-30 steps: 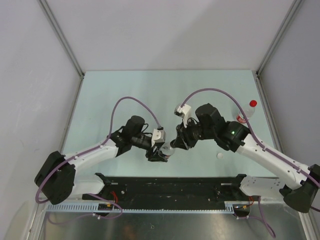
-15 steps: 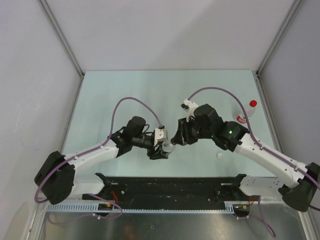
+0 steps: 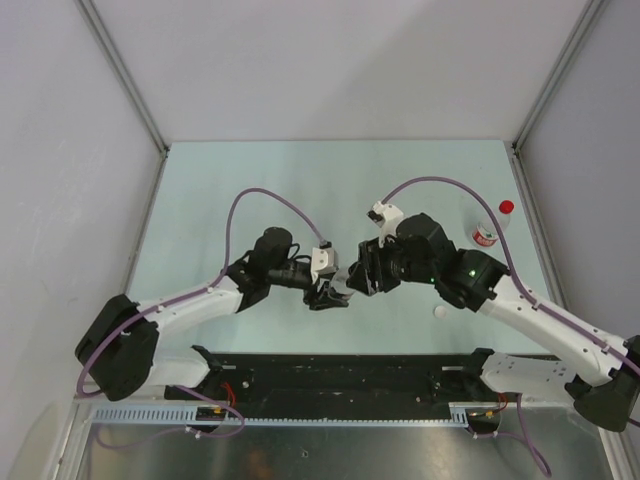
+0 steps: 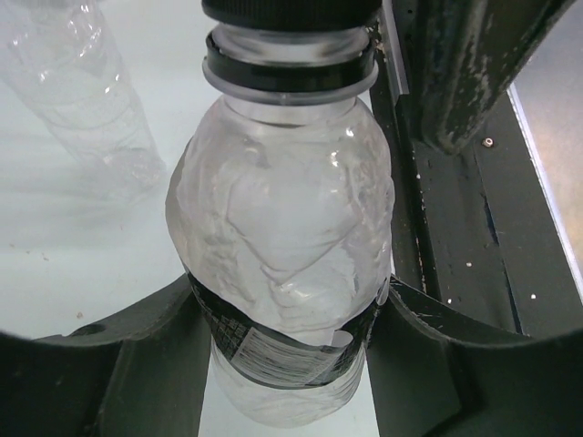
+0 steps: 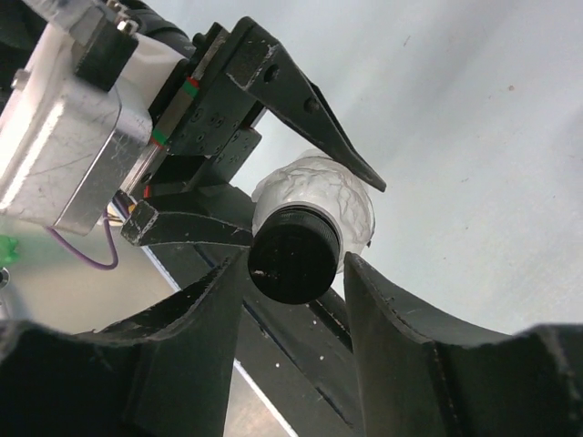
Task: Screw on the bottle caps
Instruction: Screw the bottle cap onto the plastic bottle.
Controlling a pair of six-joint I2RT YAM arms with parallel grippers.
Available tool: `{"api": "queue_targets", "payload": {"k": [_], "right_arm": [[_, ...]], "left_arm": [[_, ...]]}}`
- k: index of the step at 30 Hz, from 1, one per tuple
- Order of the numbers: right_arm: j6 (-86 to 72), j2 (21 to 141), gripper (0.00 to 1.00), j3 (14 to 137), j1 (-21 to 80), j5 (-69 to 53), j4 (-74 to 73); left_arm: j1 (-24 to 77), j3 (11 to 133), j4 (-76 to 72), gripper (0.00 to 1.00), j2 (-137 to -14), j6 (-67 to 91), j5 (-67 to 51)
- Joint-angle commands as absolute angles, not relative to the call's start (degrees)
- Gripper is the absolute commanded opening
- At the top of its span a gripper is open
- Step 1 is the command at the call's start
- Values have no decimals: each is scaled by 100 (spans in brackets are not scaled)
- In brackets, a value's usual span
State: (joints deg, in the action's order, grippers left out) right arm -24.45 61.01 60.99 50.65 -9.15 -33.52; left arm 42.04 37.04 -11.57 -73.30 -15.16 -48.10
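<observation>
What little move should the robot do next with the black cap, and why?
Probably close the right fingers on the black cap and twist it. The left fingers clamp the clear bottle and the cap sits on its neck, but the right fingers flank it with small gaps, so they cannot turn it yet. How tight it is I cannot tell.

Caps and bottles
Black cap (image 5: 293, 264) sits on the crumpled clear bottle (image 4: 278, 237), mid-frame; red cap (image 3: 506, 207) tops the labelled bottle (image 3: 487, 233) (far right); whitish cap (image 3: 439, 312) lies loose, lower right.
</observation>
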Motion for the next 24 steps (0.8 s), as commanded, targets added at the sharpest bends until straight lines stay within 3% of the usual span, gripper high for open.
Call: {"api": "queue_targets", "payload": {"k": [1,9,15,24], "right_arm": [[-2220,5909,54,6084,5219,-807,-3299],[-1867,5662,68,6183,5279,-589,-3324],[-1424,5281,96,6187,5303,-646,-3350],[-276,4614,99,6187,5312,-1096,-3713]], "left_arm": [[4243,4048,-2052,33,-7410,-1358,-5116],[4237,4027,-2145,33,-7564,-1323,-5089],[4240,4006,-2199,32,-7519,-1325,-5098],[4236,3936,-2227,32,-7402,-1466,-5315]]}}
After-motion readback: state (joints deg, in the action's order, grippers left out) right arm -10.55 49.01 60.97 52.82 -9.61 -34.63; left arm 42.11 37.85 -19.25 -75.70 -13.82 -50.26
